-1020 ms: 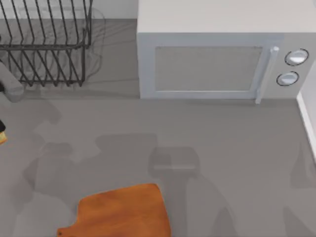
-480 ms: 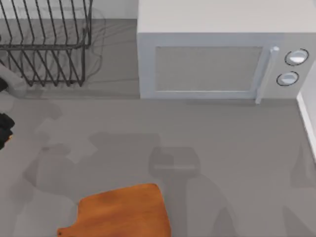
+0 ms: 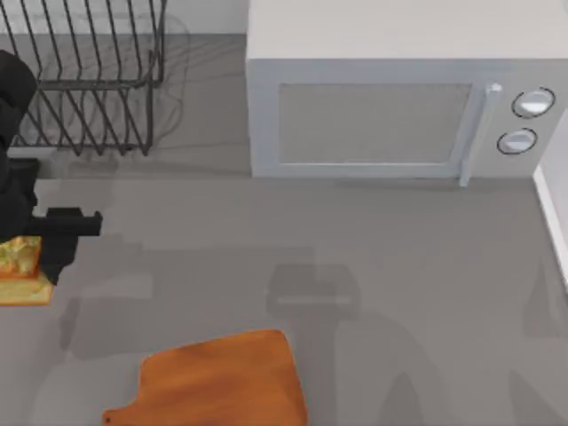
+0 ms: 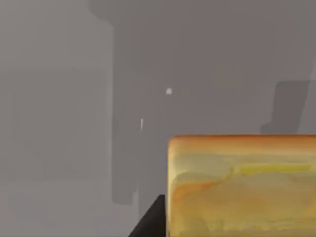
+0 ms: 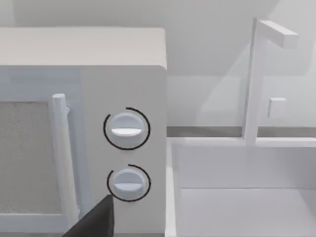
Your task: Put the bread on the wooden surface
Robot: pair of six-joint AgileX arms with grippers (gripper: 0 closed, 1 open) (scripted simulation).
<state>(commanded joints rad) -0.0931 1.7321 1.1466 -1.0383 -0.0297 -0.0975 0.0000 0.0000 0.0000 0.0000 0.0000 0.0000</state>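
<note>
Top view, change: the left gripper (image 3: pixel 35 257) has swung in from the table's left edge within the last second, bringing the bread (image 3: pixel 19 269) with it; earlier only a sliver of either showed there.
Bread position: at the far left, well apart from the wooden surface (image 3: pixel 217 380), which lies low and centre-left.
Left wrist view: the bread (image 4: pixel 242 185) sits close under the camera over grey countertop (image 4: pixel 59 123).
Jaws: apparently clamped on the bread, though the fingers themselves are mostly hidden.
Meaning: transport is under way; the carry toward the board and the release remain.
Right arm: parked by the microwave (image 5: pixel 81 133); whether its fingers are apart I cannot tell.
</note>
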